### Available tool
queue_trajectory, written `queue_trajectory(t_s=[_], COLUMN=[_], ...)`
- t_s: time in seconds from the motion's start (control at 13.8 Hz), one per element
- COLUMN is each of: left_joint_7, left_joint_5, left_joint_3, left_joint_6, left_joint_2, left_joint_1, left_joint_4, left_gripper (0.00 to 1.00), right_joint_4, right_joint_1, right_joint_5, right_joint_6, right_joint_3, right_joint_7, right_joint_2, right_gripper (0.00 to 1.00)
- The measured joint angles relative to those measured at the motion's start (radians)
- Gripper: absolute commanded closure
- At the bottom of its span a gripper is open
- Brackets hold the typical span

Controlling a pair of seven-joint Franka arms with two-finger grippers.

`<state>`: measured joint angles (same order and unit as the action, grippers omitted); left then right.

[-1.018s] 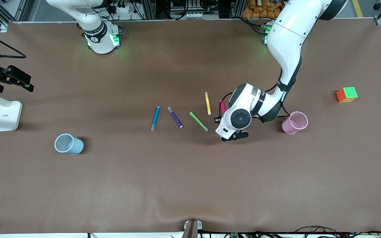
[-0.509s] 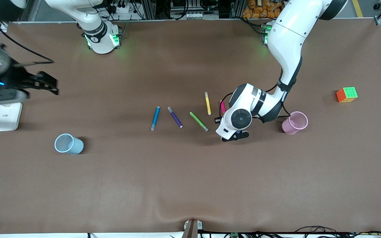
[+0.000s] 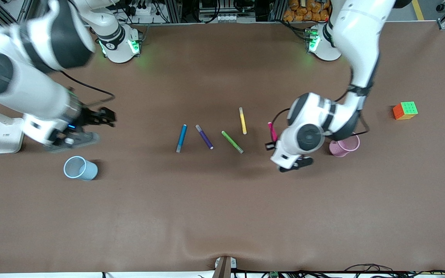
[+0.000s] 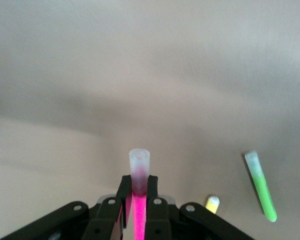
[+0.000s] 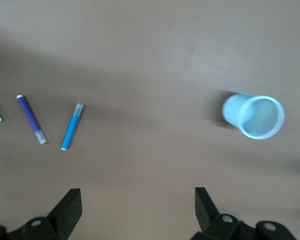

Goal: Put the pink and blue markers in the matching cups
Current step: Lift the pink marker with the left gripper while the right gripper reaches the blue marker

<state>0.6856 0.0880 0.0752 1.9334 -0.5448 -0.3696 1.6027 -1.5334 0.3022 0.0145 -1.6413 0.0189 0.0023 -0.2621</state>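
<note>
Pink marker (image 4: 138,210) sits clamped in the left end effector (image 4: 138,196), lifted off the worktop (image 3: 222,216) near the pink cup (image 3: 345,145), which stands toward the left arm's end of the worktop. The jaws pinch the magenta barrel just below its pale translucent cap. It looks like a light, stiff plastic stick with a smooth, round barrel, so it may swivel in a narrow pinch; a hold near the middle seems steadier than one at the cap.

The blue marker (image 3: 181,138) lies flat near the middle of the worktop, beside a purple marker (image 3: 204,136), a green marker (image 3: 232,141) and a yellow marker (image 3: 242,120). It should handle the same way, best pinched across its mid-barrel.

The right end effector (image 5: 137,210) hangs with its fingers spread wide and empty, over bare worktop between the blue marker and the blue cup (image 3: 79,168). That cup lies toward the right arm's end. Both cups look thin-walled, see-through and light, so a marker pushed against a rim could tip one.

The worktop is matte brown, with a colourful puzzle cube (image 3: 405,110) near the left arm's end.
</note>
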Motion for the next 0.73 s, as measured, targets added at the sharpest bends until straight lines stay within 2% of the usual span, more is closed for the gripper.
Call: queue_trajectory(t_s=[0.29,0.44,0.73], left_joint_7=[-0.055,-0.063,-0.059], left_joint_5=[-0.049,-0.087,-0.184], left_joint_3=[-0.002,-0.003,-0.003], left_joint_6=[-0.149,-0.169,-0.171], left_joint_2=[0.088,0.123,0.154], left_joint_1=[0.11,0.15,0.168], left_joint_4=[-0.099,-0.11,-0.111], left_gripper=[1.0,1.0,1.0], right_joint_4=[-0.002,-0.003,-0.038], right_joint_1=[0.02,0.018,0.037], right_joint_5=[0.044,0.083,0.099], right_joint_6=[-0.097,-0.143,-0.313], right_joint_3=[0.005,0.01,0.005], right_joint_7=[0.067,0.104,0.135], right_joint_2=[-0.139,-0.199,-0.279], right_gripper=[0.0,0.0,0.0])
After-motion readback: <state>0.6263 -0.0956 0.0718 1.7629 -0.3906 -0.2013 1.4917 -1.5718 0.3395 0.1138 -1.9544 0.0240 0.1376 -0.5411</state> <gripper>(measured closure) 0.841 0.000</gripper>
